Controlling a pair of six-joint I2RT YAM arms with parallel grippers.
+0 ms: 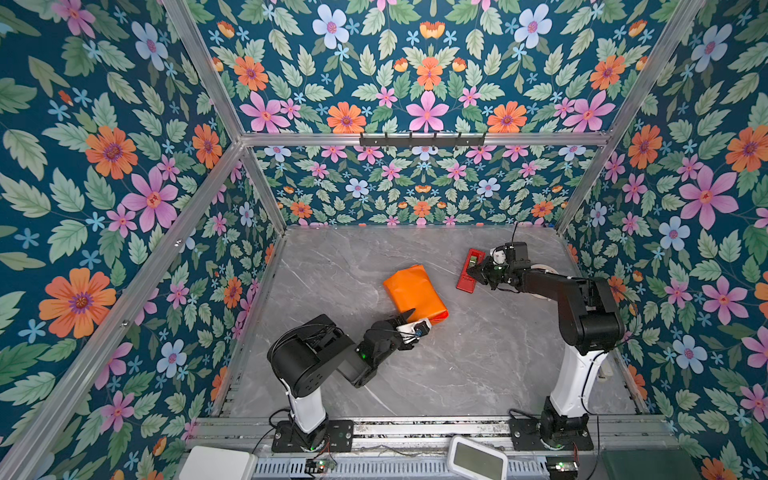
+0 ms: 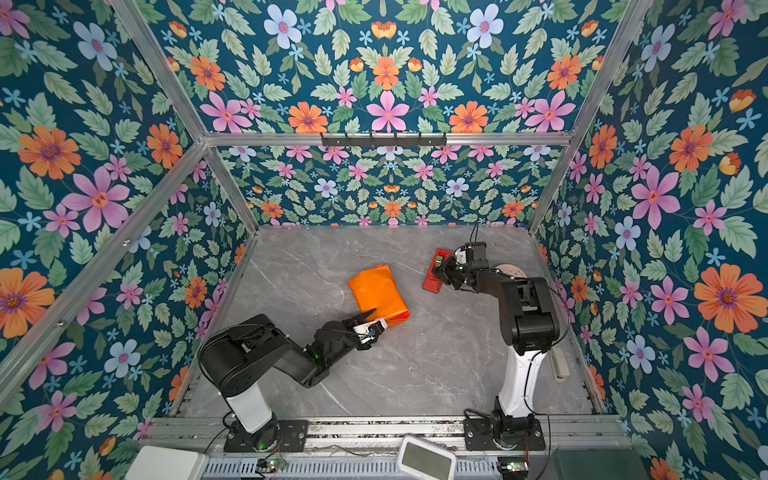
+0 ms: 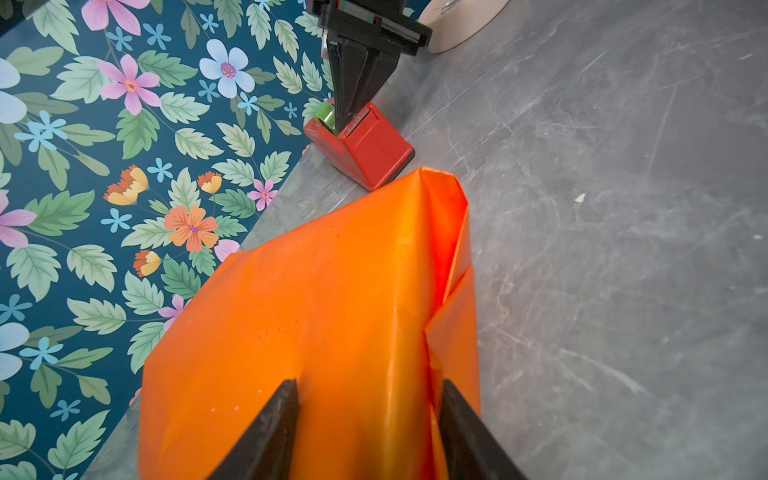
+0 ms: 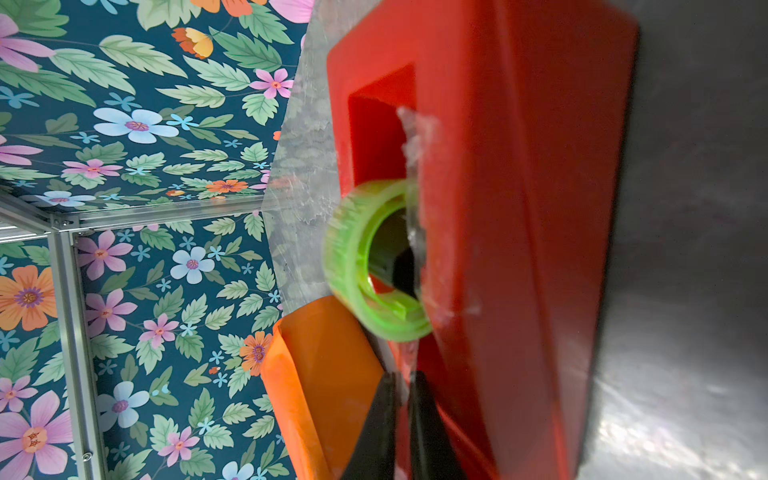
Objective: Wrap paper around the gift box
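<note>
Straight ahead of the left tool (image 3: 370,388) stretches the paper (image 3: 316,291), orange face out, folded about the gift box, which is fully covered and cannot be seen. This tool's jaws stand about half apart, tips set on the parcel's nearest end, seemingly pinning it to the counter (image 1: 457,353) rather than pinching it. Beyond the parcel's far end sits the red tape dispenser (image 3: 370,145). The right tool (image 4: 404,376) is at its cutter, jaws closed; whether tape lies between them I cannot tell. The next move probably carries tape back along the parcel's long axis to the loose fold (image 3: 451,270); the right arm is nearer.
</note>
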